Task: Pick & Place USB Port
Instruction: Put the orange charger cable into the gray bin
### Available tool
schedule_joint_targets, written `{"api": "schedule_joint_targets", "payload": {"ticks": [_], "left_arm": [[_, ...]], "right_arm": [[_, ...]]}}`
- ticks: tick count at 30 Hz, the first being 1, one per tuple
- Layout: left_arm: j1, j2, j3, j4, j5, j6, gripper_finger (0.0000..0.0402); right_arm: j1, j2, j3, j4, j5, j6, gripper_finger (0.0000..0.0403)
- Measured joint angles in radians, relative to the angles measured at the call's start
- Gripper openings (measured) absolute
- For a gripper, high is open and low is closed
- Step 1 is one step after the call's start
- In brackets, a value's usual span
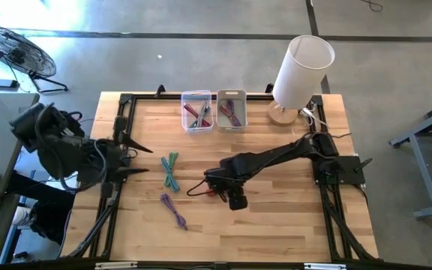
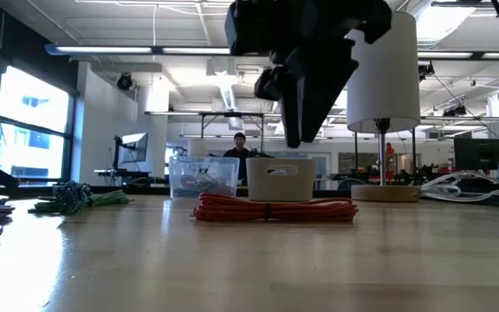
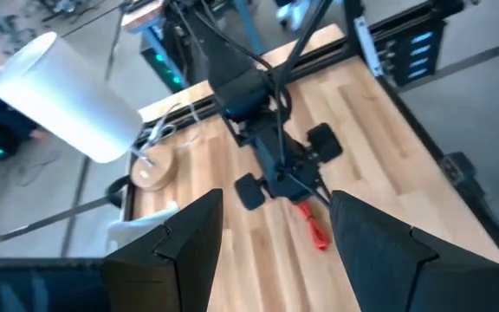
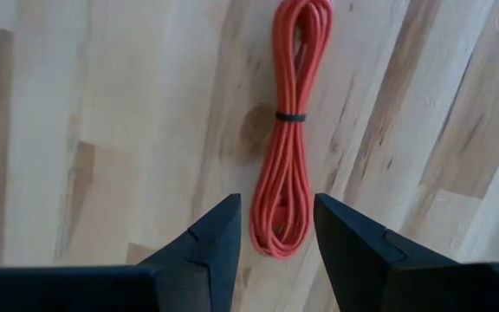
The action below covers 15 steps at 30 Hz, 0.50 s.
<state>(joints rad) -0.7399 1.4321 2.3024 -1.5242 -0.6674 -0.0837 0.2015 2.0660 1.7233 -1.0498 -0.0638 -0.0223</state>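
Note:
A red cable bundle (image 4: pixel 288 130), tied at its middle with a black band, lies flat on the wooden table (image 1: pixel 276 225) near the centre (image 1: pixel 199 188). My right gripper (image 4: pixel 277 217) hangs above the bundle's one end, pointing steeply down. Its fingers are open and stand to either side of that end, well clear of it in the low view (image 2: pixel 293 139). My left gripper (image 1: pixel 147 159) waits open at the table's left edge, nothing between its fingers (image 3: pixel 275 234).
A green cable bundle (image 1: pixel 172 171) and a purple one (image 1: pixel 174 210) lie left of the red one. Two small bins (image 1: pixel 197 111) (image 1: pixel 231 110) holding cables stand at the far edge, beside a white lamp (image 1: pixel 300 71). A person shows far behind the table (image 2: pixel 238 146).

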Motion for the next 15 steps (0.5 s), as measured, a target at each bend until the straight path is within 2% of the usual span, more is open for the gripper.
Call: {"api": "schedule_joint_targets", "payload": {"ticks": [10,15], "left_arm": [[0.0,0.0,0.0,0.002,-0.094,-0.027,0.0208],[0.0,0.001,0.0,0.002,-0.075,-0.026,0.0209]], "right_arm": [[-0.005,0.046,0.0,0.062,-0.023,-0.003,0.0139],[-0.006,0.064,-0.004,0.079,-0.023,-0.006,0.0139]]}}
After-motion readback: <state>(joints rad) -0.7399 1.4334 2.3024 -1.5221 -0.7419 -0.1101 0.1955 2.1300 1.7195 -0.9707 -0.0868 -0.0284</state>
